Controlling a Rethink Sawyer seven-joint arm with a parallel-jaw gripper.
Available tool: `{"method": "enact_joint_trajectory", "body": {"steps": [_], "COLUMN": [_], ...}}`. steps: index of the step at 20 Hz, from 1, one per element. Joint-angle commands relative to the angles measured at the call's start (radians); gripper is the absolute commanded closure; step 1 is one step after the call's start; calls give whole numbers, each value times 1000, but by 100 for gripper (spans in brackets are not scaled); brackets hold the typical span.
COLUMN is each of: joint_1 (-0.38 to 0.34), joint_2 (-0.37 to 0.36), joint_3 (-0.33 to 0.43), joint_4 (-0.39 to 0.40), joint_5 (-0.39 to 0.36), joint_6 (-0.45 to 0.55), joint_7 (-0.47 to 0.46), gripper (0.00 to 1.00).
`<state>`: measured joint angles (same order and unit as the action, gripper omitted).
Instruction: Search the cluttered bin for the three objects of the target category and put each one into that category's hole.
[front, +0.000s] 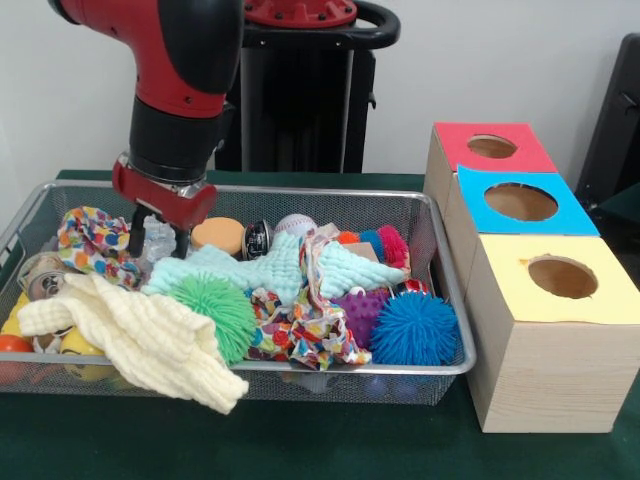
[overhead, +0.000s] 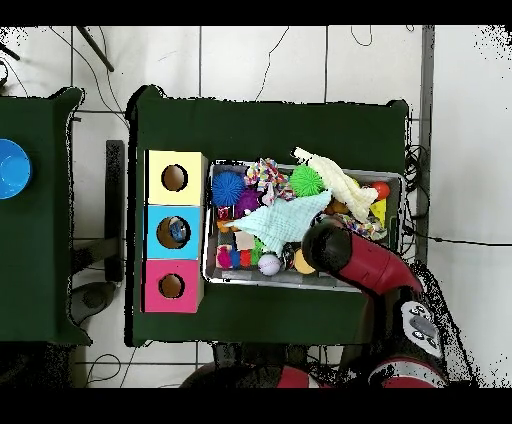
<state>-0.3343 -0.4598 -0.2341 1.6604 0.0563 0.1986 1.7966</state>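
A dark green cloth (front: 300, 450) covers the table across the lower frame. In the overhead view, a blue bowl (overhead: 12, 168) sits at the left edge on a second green table (overhead: 40, 290); black cables (overhead: 280, 45) cross the tiled floor (overhead: 460, 130).

Hidden and cut-off parts

The arm (overhead: 362, 262) covers the gripper from overhead; the yellow box (front: 555, 335) runs off the front view's right edge; the cream cloth (front: 140, 338) buries toys.

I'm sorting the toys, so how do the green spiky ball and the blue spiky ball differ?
The green spiky ball sits left of centre, partly under the cream cloth; the blue spiky ball sits uncovered in the bin's front right corner. Both are round, with soft spikes.
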Motion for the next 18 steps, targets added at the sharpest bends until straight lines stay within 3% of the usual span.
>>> {"method": "enact_joint_trajectory", "body": {"steps": [1, 18], "joint_1": [0, -45], "joint_2": [35, 49], "joint_3": [94, 105], "joint_4": [113, 157], "joint_5": [-12, -32], "joint_6": [-67, -132], "joint_7": [176, 155], "gripper": [0, 0]}}
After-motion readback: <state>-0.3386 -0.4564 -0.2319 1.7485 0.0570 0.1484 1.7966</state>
